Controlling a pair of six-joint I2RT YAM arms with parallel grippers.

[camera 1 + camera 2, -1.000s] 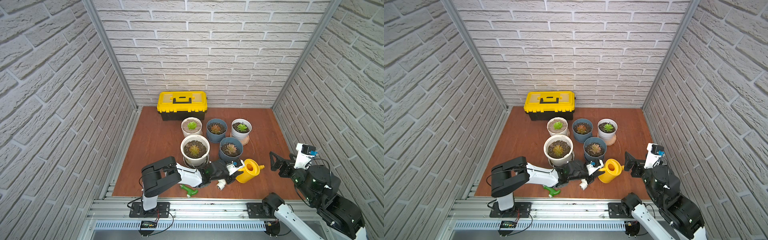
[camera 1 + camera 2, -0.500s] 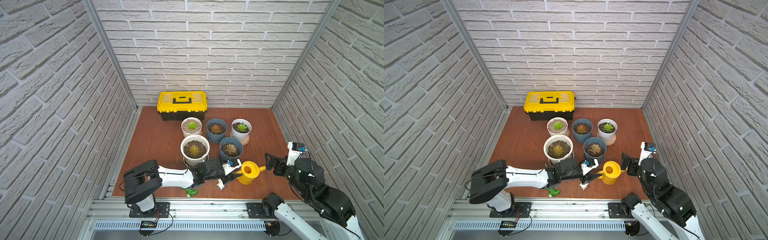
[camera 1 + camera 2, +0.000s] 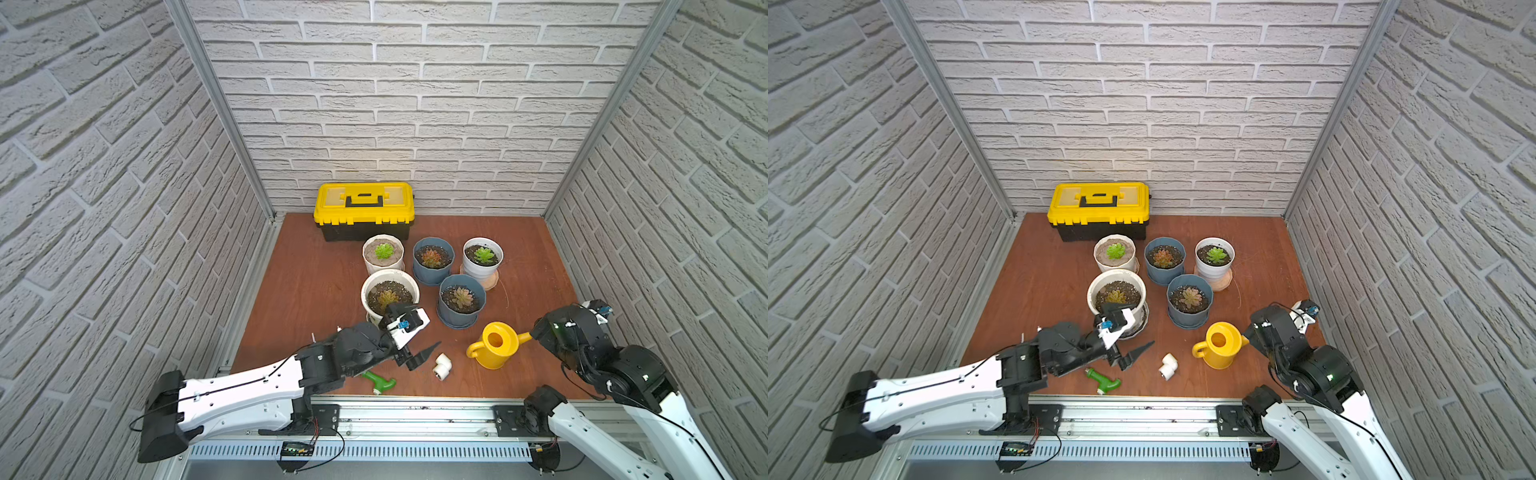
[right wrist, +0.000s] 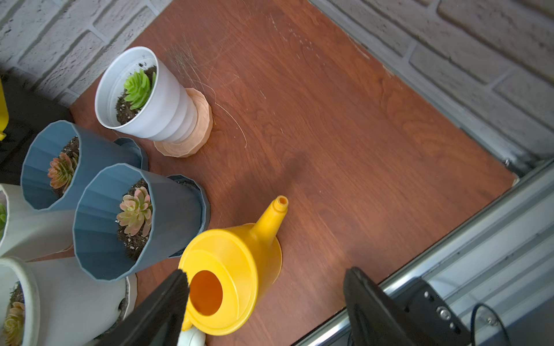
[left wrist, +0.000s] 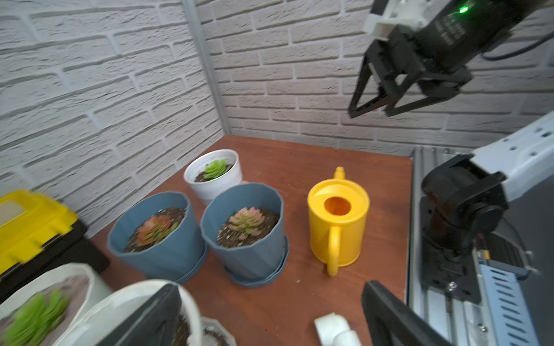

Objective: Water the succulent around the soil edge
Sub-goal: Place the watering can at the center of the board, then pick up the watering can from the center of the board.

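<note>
Bright yellow all over the watering can (image 3: pixel 494 347), deeper orange inside its mouth. Yellow lid, black handle and black base on the toolbox (image 3: pixel 364 203). Slate blue for the far faceted pot (image 3: pixel 430 276) and the near faceted pot (image 3: pixel 457 318), with a pink-orange rosette (image 3: pixel 431 257) and a pale pink-green rosette (image 3: pixel 462 297). Plain white on the ribbed pot (image 3: pixel 478 272), peach on its saucer (image 3: pixel 492 284), fresh green for its succulent (image 3: pixel 483 254). Cream for the small pot (image 3: pixel 382 266), off-white for the large pot (image 3: pixel 388 273). Red-brown wood grain across the table (image 3: pixel 311 282). Pale grey brick pattern on the walls (image 3: pixel 415 104). Green for the small tool (image 3: pixel 380 381), white for the pipe elbow (image 3: pixel 442 365).
</note>
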